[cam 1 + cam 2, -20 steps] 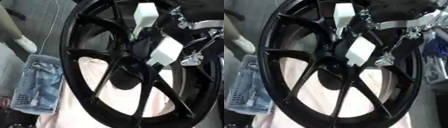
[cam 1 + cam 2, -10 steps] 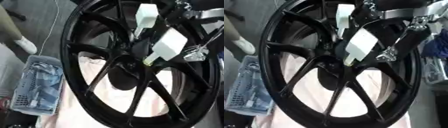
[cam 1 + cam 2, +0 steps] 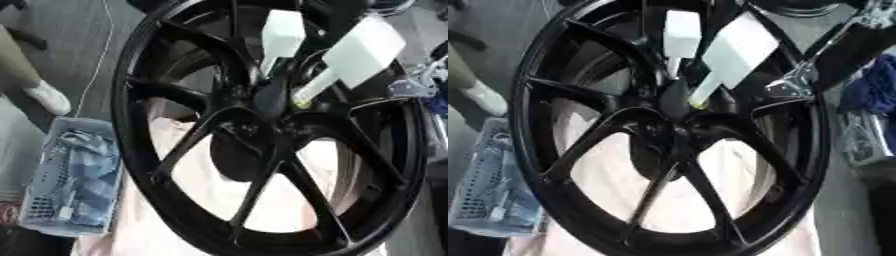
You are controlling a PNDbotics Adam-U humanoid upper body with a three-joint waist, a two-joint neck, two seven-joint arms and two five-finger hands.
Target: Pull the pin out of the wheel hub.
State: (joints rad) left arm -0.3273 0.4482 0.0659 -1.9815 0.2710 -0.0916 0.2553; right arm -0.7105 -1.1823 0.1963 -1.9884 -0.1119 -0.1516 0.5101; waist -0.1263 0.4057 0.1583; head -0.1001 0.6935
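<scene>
At frame centre, the white block-headed plastic pin (image 3: 350, 57) slants from the glossy black spoked wheel hub (image 3: 267, 97) toward the upper right, where the right hand (image 3: 798, 85) waits, its fingers indiscernible.

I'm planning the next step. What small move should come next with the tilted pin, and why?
Probably draw the tilted pin further up and to the right, along its own slant. Its white head sits above and right of the hub, but its tip lies at the hub's edge, and I cannot tell whether it is free. The second pin stands close beside it, so avoid swinging sideways.
</scene>
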